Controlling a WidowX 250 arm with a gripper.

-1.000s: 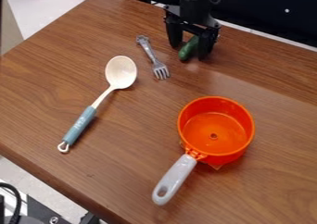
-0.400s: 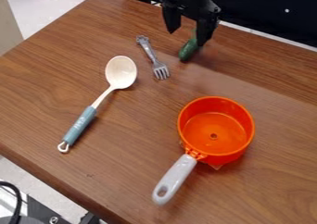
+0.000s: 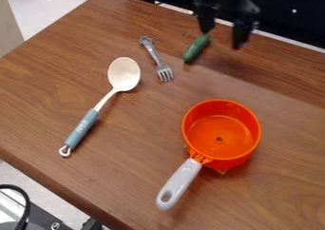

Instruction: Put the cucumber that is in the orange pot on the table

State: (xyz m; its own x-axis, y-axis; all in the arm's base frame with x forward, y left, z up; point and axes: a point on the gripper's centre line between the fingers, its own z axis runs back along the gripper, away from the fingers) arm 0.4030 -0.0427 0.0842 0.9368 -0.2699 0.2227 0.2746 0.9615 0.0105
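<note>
The claw (image 3: 222,40) gapes wide near the table's (image 3: 133,124) far edge. The fork (image 3: 156,58) lies between cucumber (image 3: 196,48) and spoon (image 3: 124,74); the pot (image 3: 220,108) sits apart.

From where I stand, the table (image 3: 130,169) is warm brown with darker streaks of wood grain. The pot (image 3: 219,125) is bright orange, its handle (image 3: 179,184) pale grey. I see a dark green cucumber (image 3: 196,49), a silvery grey fork (image 3: 157,59), and a cream spoon (image 3: 124,74) with a dusty blue grip (image 3: 82,128). The gripper (image 3: 222,37) is black.
</note>
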